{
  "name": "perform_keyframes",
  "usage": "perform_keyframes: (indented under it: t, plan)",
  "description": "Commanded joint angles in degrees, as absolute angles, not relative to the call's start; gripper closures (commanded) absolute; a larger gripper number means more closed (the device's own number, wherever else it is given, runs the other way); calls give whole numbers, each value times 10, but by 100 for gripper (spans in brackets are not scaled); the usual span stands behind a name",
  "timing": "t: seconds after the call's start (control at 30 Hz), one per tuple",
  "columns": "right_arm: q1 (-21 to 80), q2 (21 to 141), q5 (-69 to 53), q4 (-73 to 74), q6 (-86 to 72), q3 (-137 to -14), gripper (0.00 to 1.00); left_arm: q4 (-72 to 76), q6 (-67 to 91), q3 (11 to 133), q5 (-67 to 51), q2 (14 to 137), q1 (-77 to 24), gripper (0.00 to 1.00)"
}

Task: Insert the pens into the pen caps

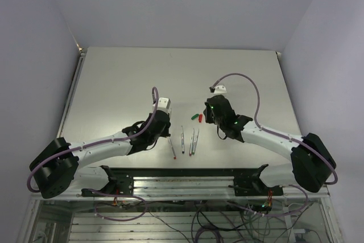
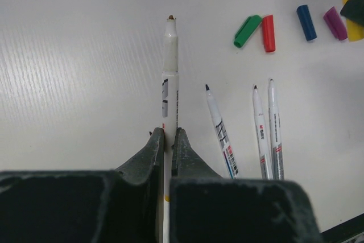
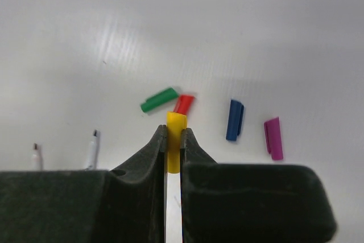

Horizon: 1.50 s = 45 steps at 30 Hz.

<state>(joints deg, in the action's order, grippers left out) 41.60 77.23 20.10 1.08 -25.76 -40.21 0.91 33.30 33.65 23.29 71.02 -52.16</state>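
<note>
Over the table (image 1: 114, 83), our left gripper (image 2: 168, 136) clamps one pen (image 2: 170, 66) along its barrel: light, stiff, probably slick. Our right gripper (image 3: 173, 136) pinches the tiny yellow cap (image 3: 176, 122), best held squarely lest it pop free.

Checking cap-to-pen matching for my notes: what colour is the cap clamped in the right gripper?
Yellow. The cap is pinched in the right gripper, clearest in the right wrist view.
</note>
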Motion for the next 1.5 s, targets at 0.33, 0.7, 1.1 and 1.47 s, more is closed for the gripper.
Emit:
perform_keyframes:
  t: [0.33,0.7,1.1,1.47]
  plan:
    - [413,627,214,-150,-159,-398,100,150,295,350,171,663,-518,93]
    - [411,512,230,-283,-152,-313,100,270,284,333,48,683,-518,93]
    - [411,465,184,-382,-131,-278,100,336,268,355,-45,724,-518,93]
    - [411,485,70,-428,-173,-272,100,370,274,352,-59,723,-520,93]
